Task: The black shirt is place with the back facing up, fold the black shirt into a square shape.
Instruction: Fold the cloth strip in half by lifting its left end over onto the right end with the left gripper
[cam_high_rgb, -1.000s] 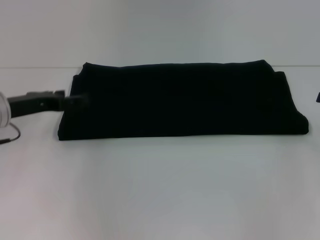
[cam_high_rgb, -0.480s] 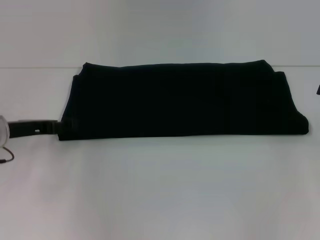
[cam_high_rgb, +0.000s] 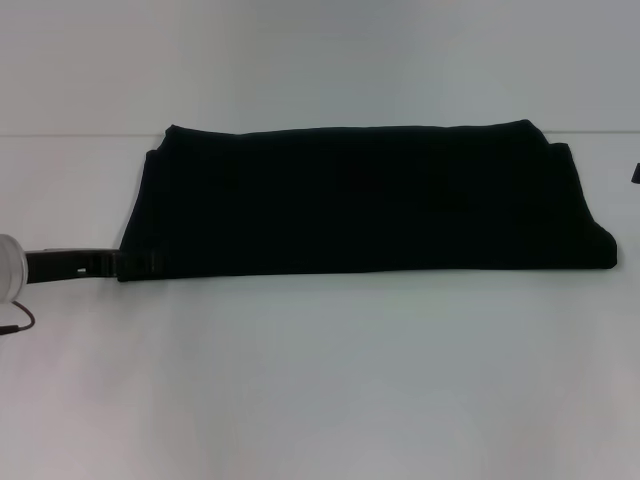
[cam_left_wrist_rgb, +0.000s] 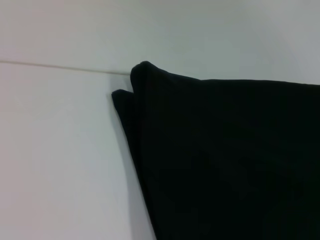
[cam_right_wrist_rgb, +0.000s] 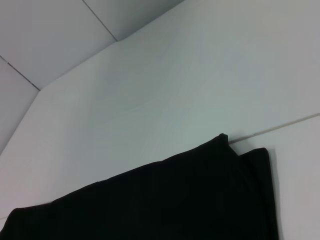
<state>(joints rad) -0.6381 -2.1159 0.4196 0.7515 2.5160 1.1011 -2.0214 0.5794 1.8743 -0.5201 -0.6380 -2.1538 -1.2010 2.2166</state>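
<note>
The black shirt (cam_high_rgb: 370, 200) lies folded into a long wide band on the white table (cam_high_rgb: 320, 380), with a second layer showing along its left and right ends. My left gripper (cam_high_rgb: 140, 263) reaches in low from the left and sits at the shirt's near-left corner, black against the black cloth. The left wrist view shows the shirt (cam_left_wrist_rgb: 225, 160) with its layered far corner. Only a dark sliver of my right gripper (cam_high_rgb: 636, 173) shows, just beyond the shirt's right end. In the right wrist view the shirt (cam_right_wrist_rgb: 165, 200) fills the lower part.
The white table goes on past a seam at the shirt's far edge. A thin black cable (cam_high_rgb: 20, 322) loops beside the left arm's silver section (cam_high_rgb: 8, 268). Bare white table lies in front of the shirt.
My left gripper has moved from the middle of the shirt's left end toward me, down to the near-left corner, then slightly in toward the cloth. The shirt has kept its shape.
</note>
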